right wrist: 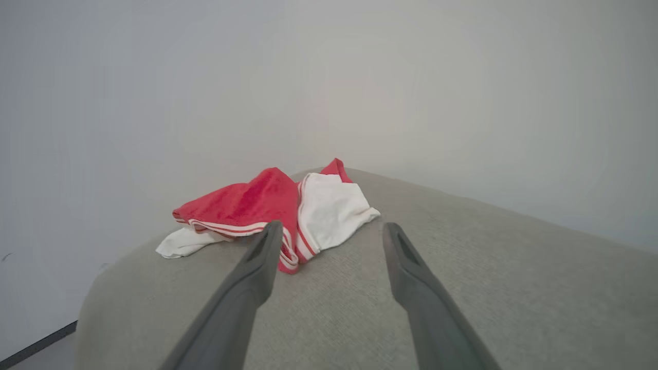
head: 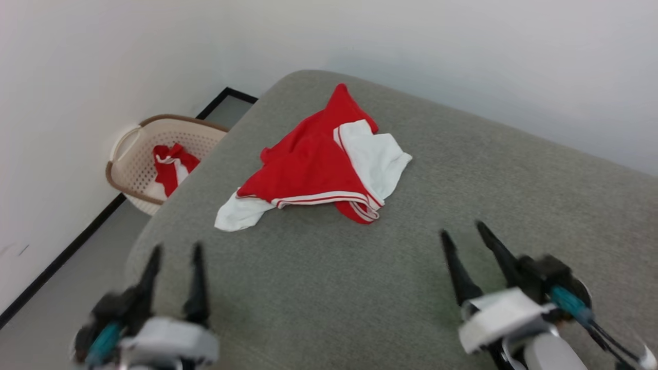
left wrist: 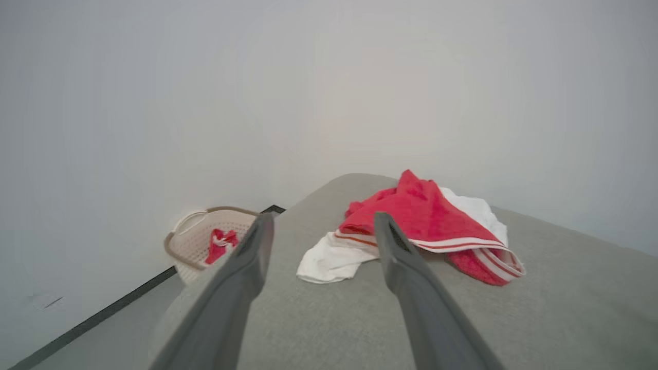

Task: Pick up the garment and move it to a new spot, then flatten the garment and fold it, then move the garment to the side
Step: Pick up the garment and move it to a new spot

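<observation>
A: The garment [head: 308, 164]?
B: Red tee, white sleeves, red-white striped trim; crumpled on grey fabric bench [head: 360, 288], far half.
A: Grip state?
B: Both the left gripper [head: 175, 249] and right gripper [head: 461, 227]: fingers [left wrist: 411, 288] spread open, empty, short of cloth.

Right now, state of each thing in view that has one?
garment: crumpled, unfolded, lying on the grey padded surface, not held.
left gripper: open, empty, clear of the garment.
right gripper: open, empty, clear of the garment.
basket: on the floor beside the surface, holding a red and white cloth.
</observation>
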Motion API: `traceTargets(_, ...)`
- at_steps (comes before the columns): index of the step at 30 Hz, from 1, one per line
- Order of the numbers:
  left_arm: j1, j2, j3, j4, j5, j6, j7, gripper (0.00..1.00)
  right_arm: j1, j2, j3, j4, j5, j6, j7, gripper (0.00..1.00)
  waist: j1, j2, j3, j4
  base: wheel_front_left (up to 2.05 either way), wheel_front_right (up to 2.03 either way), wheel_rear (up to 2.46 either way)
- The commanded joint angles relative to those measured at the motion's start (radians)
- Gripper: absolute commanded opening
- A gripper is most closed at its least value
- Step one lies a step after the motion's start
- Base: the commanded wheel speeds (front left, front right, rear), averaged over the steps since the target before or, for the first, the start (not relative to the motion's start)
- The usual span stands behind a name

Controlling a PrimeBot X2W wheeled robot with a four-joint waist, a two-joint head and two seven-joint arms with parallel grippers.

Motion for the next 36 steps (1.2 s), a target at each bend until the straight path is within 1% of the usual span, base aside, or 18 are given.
traceTargets(1,-0.014,0.006,-0.009,0.014,0.006,-0.005,0.0,1.0,0.018,-0.003,-0.008,-0.004,-0.004,-0.001,-0.002,1.0,0.0,-0.0001,-0.01,-0.012,0.0,0.0,0.0)
traceTargets(5,-0.183,0.082,-0.078,0.17,-0.034,-0.023,0.001,1.0,0.042,0.003,-0.035,-0.033,-0.026,-0.001,-0.002,1.0,0.0,-0.0001,0.027,-0.115,0.0,0.0,0.0)
traceTargets(7,-0.268,0.102,-0.121,0.239,-0.093,-0.024,0.017,1.0,0.043,0.003,-0.055,-0.043,-0.033,-0.001,-0.002,1.0,0.0,-0.0001,0.051,-0.168,0.0,0.0,0.0)
traceTargets(9,-0.346,0.166,-0.179,0.31,-0.13,-0.024,0.04,1.0,0.036,0.005,-0.067,-0.054,-0.041,-0.001,-0.002,1.0,0.0,-0.0001,0.081,-0.22,0.0,0.0,0.0)
traceTargets(12,-0.466,0.221,-0.264,0.408,-0.231,-0.022,0.093,1.0,0.019,0.007,-0.085,-0.068,-0.053,-0.001,-0.002,1.0,0.0,-0.0001,0.126,-0.287,0.0,0.0,0.0)
traceTargets(13,-0.501,0.247,-0.276,0.439,-0.269,-0.022,0.11,1.0,0.012,0.007,-0.083,-0.072,-0.054,-0.001,-0.002,1.0,0.0,-0.0001,0.141,-0.312,0.0,0.0,0.0)
traceTargets(16,-0.585,0.326,-0.332,0.524,-0.353,-0.022,0.17,1.0,-0.015,0.008,-0.083,-0.089,-0.042,-0.001,-0.002,1.0,0.0,-0.0001,0.188,-0.384,0.0,0.0,0.0)
traceTargets(20,-0.654,0.417,-0.416,0.605,-0.495,-0.023,0.348,1.0,-0.039,0.008,-0.066,-0.107,-0.008,-0.001,-0.002,1.0,0.0,-0.0001,0.233,-0.472,0.0,0.0,0.0)
traceTargets(24,-0.677,0.502,-0.468,0.617,-0.664,-0.023,0.552,1.0,-0.041,0.009,-0.061,-0.121,0.015,-0.001,-0.002,1.0,0.0,-0.0001,0.26,-0.533,0.0,0.0,0.0)
traceTargets(27,-0.677,0.546,-0.493,0.604,-0.775,-0.023,0.675,1.0,-0.035,0.009,-0.066,-0.131,0.026,-0.001,-0.002,1.0,0.0,-0.0001,0.277,-0.565,0.0,0.0,0.0)
traceTargets(29,-0.672,0.585,-0.509,0.595,-0.807,-0.023,0.708,1.0,-0.034,0.009,-0.067,-0.137,0.03,-0.001,-0.002,1.0,0.0,-0.0001,0.287,-0.581,0.0,0.0,0.0)
traceTargets(30,-0.665,0.594,-0.516,0.594,-0.826,-0.023,0.722,1.0,-0.034,0.009,-0.067,-0.141,0.031,-0.001,-0.002,1.0,0.0,-0.0001,0.292,-0.588,0.0,0.0,0.0)
traceTargets(33,-0.652,0.612,-0.537,0.604,-0.857,-0.023,0.735,1.0,-0.039,0.009,-0.068,-0.149,0.031,-0.001,-0.002,1.0,0.0,-0.0001,0.308,-0.602,0.0,0.0,0.0)
traceTargets(36,-0.645,0.615,-0.557,0.623,-0.889,-0.023,0.727,1.0,-0.046,0.009,-0.069,-0.156,0.025,-0.001,-0.002,1.0,0.0,-0.0001,0.32,-0.608,0.0,0.0,0.0)
